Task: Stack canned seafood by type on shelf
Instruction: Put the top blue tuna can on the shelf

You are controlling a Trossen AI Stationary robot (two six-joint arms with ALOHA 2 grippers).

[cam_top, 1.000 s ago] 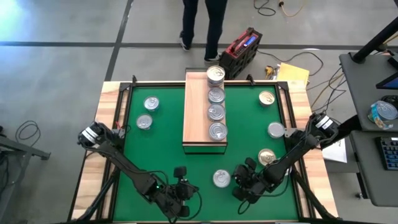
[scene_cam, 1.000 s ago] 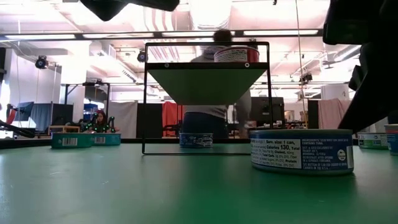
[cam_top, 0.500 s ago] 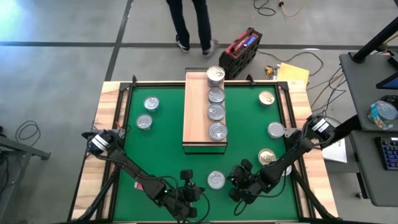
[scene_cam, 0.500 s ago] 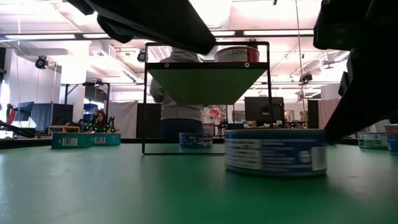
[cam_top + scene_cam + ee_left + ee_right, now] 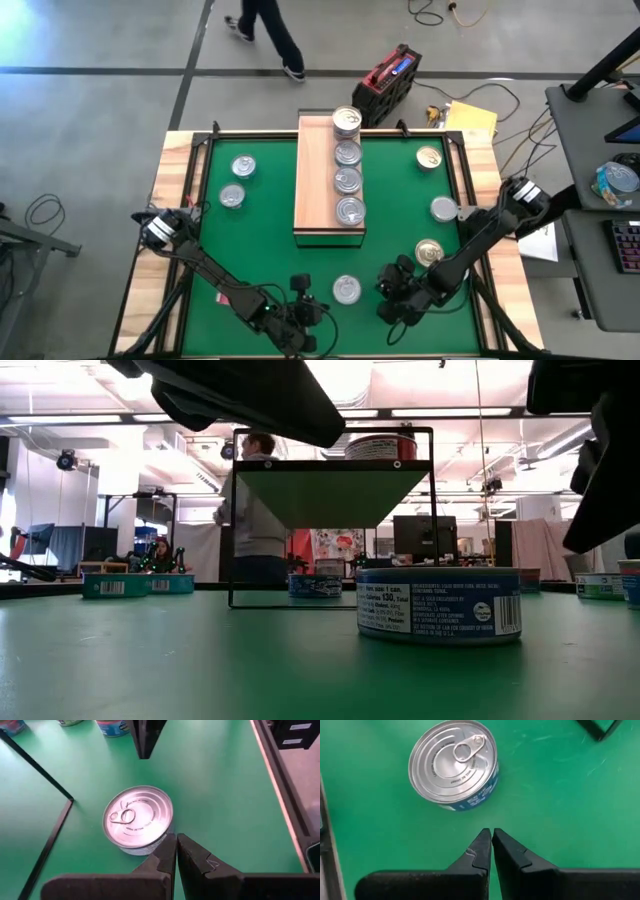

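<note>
The left hand [image 5: 176,840], pinched shut beside the silver-lidded tuna can [image 5: 138,818] near the desk's front edge, must open wide and squeeze its hard, slippery round sides.

Four silver-lidded cans [image 5: 347,166] sit in a row along the right half of the light-wood shelf [image 5: 315,180], which stands raised on a dark frame. One silver can [image 5: 346,290] (blue label, pull-tab up) lies flat on the mat near the front edge. Two silver cans [image 5: 237,181] lie left of the shelf; two gold-lidded cans [image 5: 429,252] and two silver lie right.
</note>
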